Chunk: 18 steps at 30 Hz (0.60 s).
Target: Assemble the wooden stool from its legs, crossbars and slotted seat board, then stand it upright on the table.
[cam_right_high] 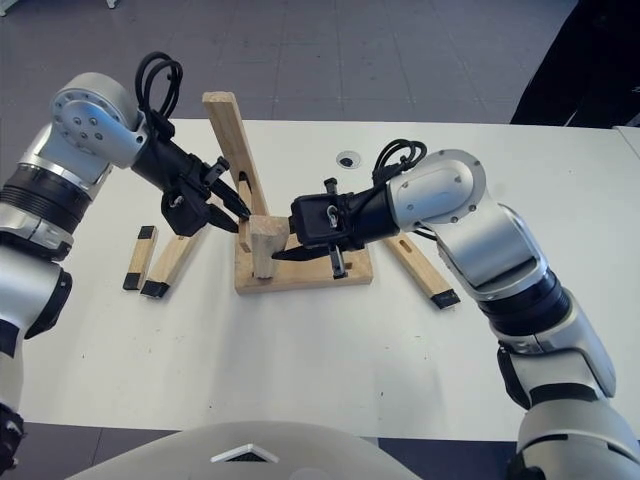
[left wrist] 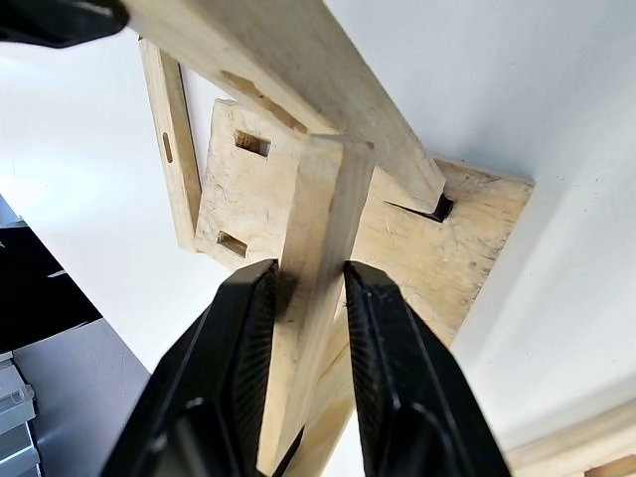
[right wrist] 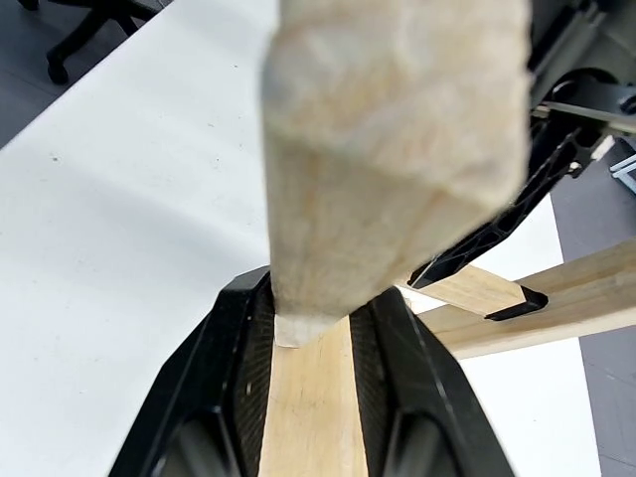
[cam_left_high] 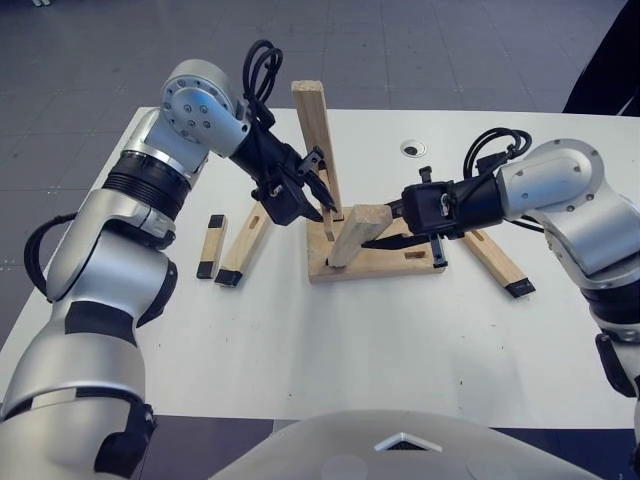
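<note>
My left claw point(left wrist: 310, 278) is closed on a short crossbar, beside the tall leg point(cam_left_high: 312, 130). My right claw point(right wrist: 316, 298) is clamped on the tilted leg point(cam_left_high: 352, 238). The board lies flat on the table point(cam_left_high: 400, 350), slots up, between my two arms.

The tilt worries me most. That leg leans well off upright, and if I push it down at this angle the end will likely bind against the slot's edge and not seat. I think its foot is at the slot mouth, but from the head view I cannot be sure it has entered at all.

Second risk: nothing pins the board. A sideways shove from the right could slide the whole board, or lever the tall leg loose in its slot (it is a long lever, and I do not hold it).

Third: my claws are very near each other over the board, so straightening the tilted leg could knock fingers together.

A loose piece point(cam_left_high: 495, 258) lies under my right arm and two more point(cam_left_high: 243, 245) lie left of the board. A careless sweep could push any of them toward the table's edge.
</note>
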Tool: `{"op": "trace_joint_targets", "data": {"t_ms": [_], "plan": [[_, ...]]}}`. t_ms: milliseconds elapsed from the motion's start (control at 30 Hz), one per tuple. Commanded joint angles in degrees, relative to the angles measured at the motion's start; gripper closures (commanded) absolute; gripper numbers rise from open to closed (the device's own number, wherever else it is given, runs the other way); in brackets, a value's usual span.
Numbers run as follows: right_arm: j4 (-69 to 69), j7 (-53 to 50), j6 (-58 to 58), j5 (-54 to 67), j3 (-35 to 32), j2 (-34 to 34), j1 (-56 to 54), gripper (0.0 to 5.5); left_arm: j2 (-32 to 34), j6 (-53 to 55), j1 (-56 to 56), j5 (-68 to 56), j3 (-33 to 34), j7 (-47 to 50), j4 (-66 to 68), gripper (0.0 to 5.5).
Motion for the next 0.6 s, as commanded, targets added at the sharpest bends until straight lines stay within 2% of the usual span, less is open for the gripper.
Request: {"op": "trace_joint_targets", "data": {"t_ms": [33,600], "plan": [[0.5,1.7,-1.3,-6.4,6.8,-1.5,3.5,4.5,-0.7,2.0,-2.8,-2.3,1.1,0.0,1.9,4.51],[-2.5,2.0,4.5,-7.0,9.7,6.7,-5.1,4.5,-0.7,7.1,-1.7,-1.6,1.6,0.0,2.0,4.51]]}}
